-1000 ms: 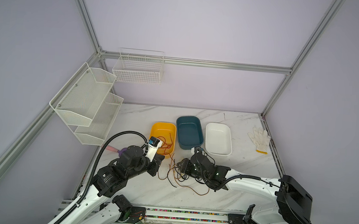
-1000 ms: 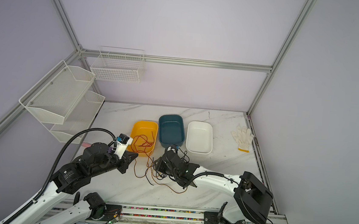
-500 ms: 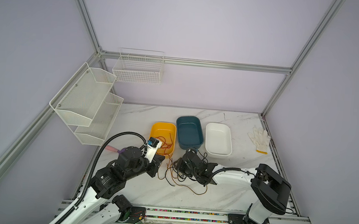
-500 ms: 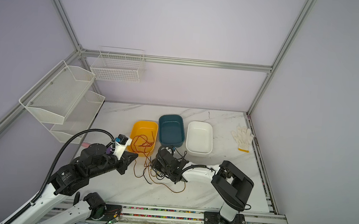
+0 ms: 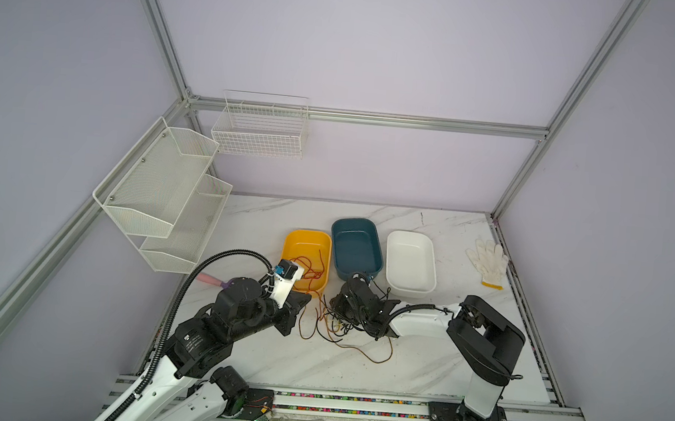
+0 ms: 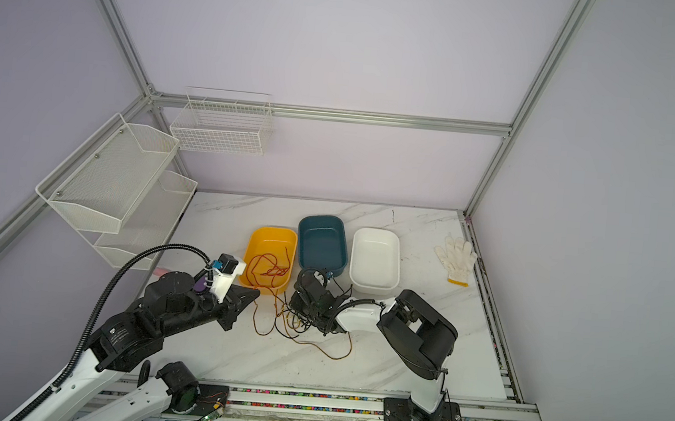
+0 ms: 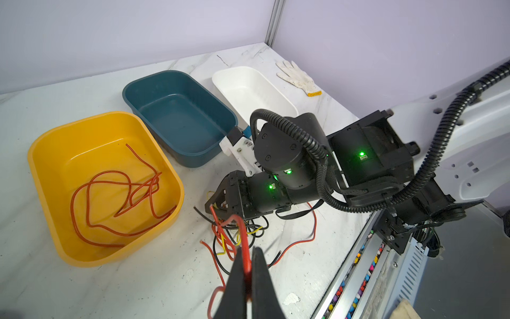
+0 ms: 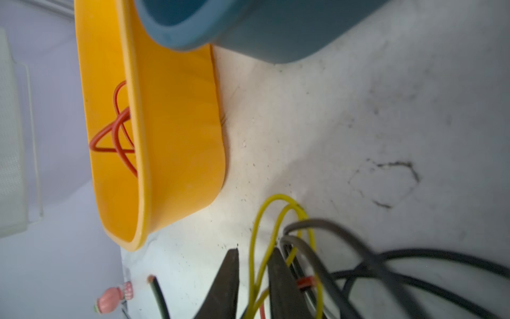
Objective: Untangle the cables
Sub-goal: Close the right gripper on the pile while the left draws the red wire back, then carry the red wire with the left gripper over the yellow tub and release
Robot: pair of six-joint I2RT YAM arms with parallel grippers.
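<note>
Cables [image 5: 331,329] lie tangled on the worktop [image 5: 313,367] near its front edge, about mid-width. Left gripper [image 7: 249,248] is clamped tight on a red cable [image 7: 245,237] rising from the tangle. Right gripper [image 8: 255,252] sits low in the tangle, jaws a narrow gap apart, with a yellow cable [image 8: 251,243] running loose between them. Behind are the yellow tray [image 5: 309,233] holding a coiled red cable [image 7: 124,234], then the teal tray [image 5: 355,220] and white tray [image 5: 411,234]. Glove [image 5: 488,260] lies at the far right edge.

A robotics lab cell: aluminium frame [image 5: 369,118], blank lilac walls [image 5: 363,43], mounting rail [image 5: 352,404].
</note>
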